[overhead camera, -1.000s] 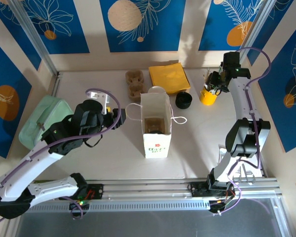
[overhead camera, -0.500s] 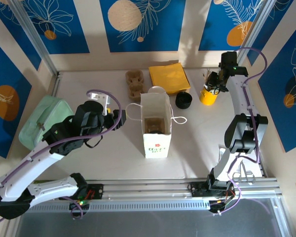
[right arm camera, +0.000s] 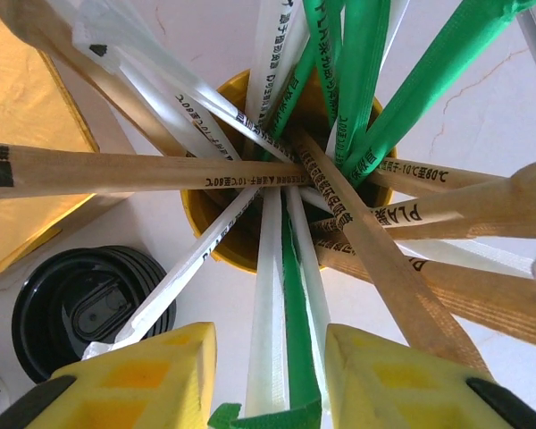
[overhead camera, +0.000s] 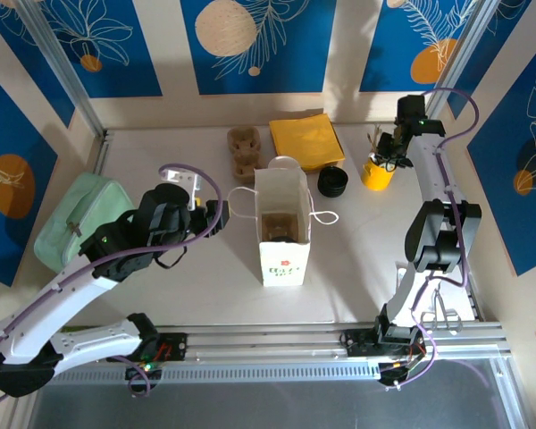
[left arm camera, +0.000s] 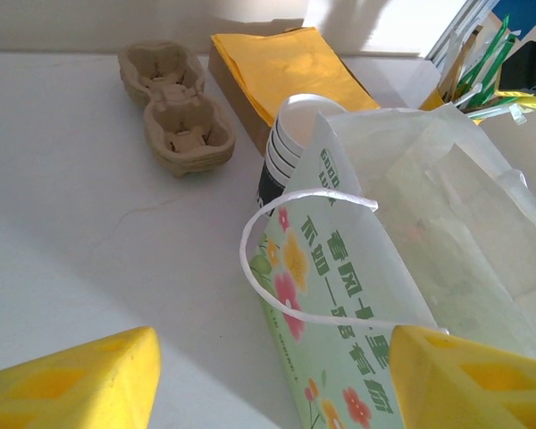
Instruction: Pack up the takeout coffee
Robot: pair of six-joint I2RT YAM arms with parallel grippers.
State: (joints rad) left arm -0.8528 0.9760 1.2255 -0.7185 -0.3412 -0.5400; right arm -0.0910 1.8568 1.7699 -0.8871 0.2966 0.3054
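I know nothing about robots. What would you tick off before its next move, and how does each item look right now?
1. Paper bag standing upright, mouth open: ok.
2. Left gripper open beside the bag's handle, holding nothing: ok.
3. Right gripper over the yellow holder, wrapped straws between its open jaws: ok.
4. Straws clamped firmly: not ok, a gap shows.
5. Takeout coffee already in the bag: cannot tell.

Left fingers (left arm camera: 71,384), mine: bare table (left arm camera: 80,241) ahead-left, passable; paper bag (left arm camera: 402,223) walls the right. Right fingers (right arm camera: 384,375): wrapped sticks (right arm camera: 277,268) crowd the yellow cup (right arm camera: 195,219); black lids (right arm camera: 80,308) just beside.
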